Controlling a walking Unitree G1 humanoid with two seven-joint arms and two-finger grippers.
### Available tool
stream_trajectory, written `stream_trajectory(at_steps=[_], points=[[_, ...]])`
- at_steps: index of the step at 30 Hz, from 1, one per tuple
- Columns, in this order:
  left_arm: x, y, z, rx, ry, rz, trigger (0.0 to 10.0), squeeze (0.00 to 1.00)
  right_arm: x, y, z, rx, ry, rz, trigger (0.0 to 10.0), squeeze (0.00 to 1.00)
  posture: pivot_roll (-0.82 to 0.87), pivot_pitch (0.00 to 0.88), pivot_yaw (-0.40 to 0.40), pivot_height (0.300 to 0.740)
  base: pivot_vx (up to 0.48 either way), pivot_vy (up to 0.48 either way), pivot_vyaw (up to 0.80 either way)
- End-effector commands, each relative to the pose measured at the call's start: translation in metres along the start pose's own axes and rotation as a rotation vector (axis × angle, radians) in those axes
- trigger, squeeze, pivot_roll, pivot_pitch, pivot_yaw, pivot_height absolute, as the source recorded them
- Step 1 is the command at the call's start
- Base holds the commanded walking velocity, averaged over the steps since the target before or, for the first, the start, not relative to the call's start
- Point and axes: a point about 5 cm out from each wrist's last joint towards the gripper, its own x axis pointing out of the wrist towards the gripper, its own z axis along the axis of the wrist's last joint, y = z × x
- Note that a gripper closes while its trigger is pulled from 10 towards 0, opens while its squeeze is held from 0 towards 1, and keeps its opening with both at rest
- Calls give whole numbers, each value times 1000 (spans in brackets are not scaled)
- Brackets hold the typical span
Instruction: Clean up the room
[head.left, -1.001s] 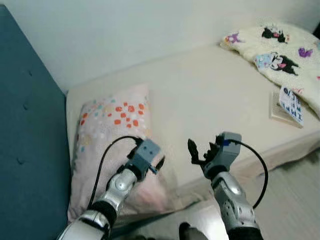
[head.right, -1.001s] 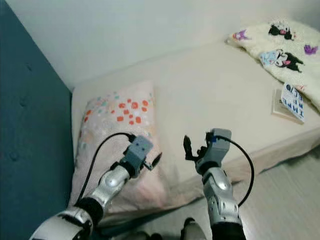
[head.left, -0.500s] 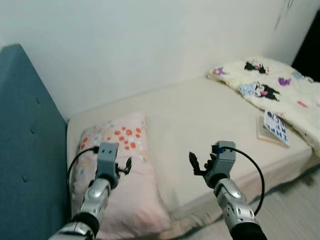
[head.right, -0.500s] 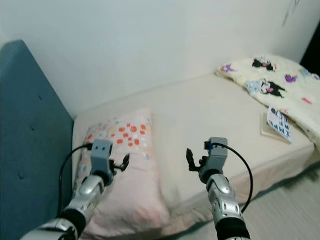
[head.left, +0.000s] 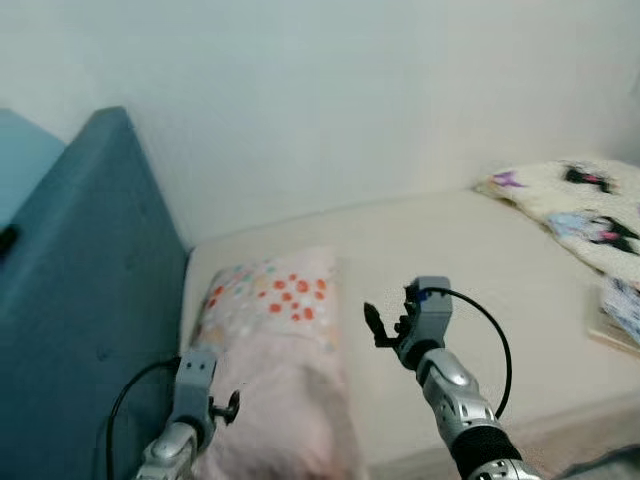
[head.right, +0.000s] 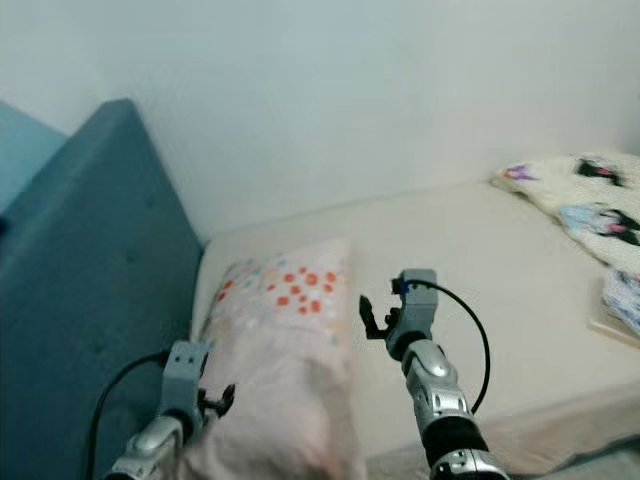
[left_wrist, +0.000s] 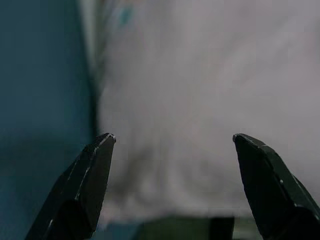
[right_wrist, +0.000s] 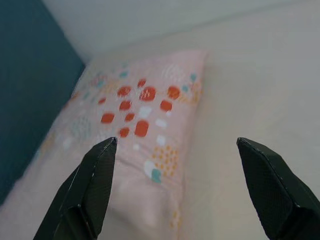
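Pillow (head.left: 275, 350) lower end cut off; left gripper (left_wrist: 172, 142), right gripper (right_wrist: 175, 150) jaws spread, empty.

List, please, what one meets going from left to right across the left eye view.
Blue headboard → left gripper → pink dotted pillow → right gripper → bare mattress → patterned blanket.
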Motion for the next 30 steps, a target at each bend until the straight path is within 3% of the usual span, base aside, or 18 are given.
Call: stream_trajectory(at_steps=[1,3,11,20,27,30], points=[[-7,10,-21,14,100,32,10000,0,-2,-7,-9,-7,34,-37,10000,0,-74,0,36,740,0,-480,750],[-15,13,-39,-14,174,52,10000,0,-7,-16,-19,-24,73,-65,10000,0,-78,0,35,740,0,-480,756],[-21,9,-53,17,226,41,10000,0,-13,-29,-26,-34,102,-128,10000,0,-92,0,38,740,0,-172,719],[-25,4,-63,-10,269,-7,10000,0,-15,-42,-27,-28,108,-201,10000,0,-103,0,38,740,0,0,0],[-24,2,-61,-12,265,-9,10000,0,-15,-43,-24,-27,98,-199,10000,0,-106,0,31,740,0,-463,0],[-24,2,-62,-20,267,-1,10000,0,-14,-43,-22,-27,92,-200,10000,0,-106,0,26,740,0,0,0]])
